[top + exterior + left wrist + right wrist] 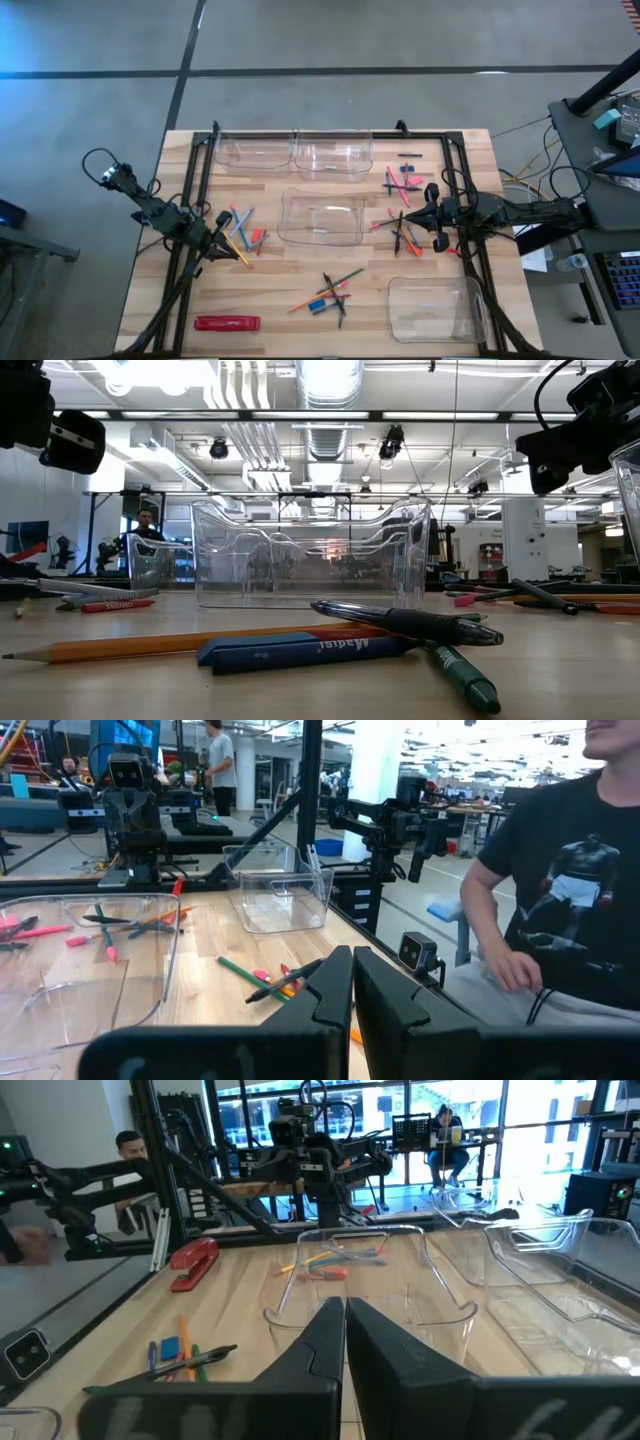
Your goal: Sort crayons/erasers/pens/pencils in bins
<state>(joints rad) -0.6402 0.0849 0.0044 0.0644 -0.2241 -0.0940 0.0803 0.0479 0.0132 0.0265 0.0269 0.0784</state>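
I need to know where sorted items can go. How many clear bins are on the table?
4. Two bins sit side by side at the far edge, one in the middle, one at the near right corner. None seems hidden.

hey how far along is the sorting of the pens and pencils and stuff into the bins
Nothing looks done yet: all four bins, such as the centre bin, appear empty. Nothing is in hand either; the left tool and right tool are both shut and hold nothing. Everything is left: the piles by the left tool, by the right tool and at the front still lie on the table.
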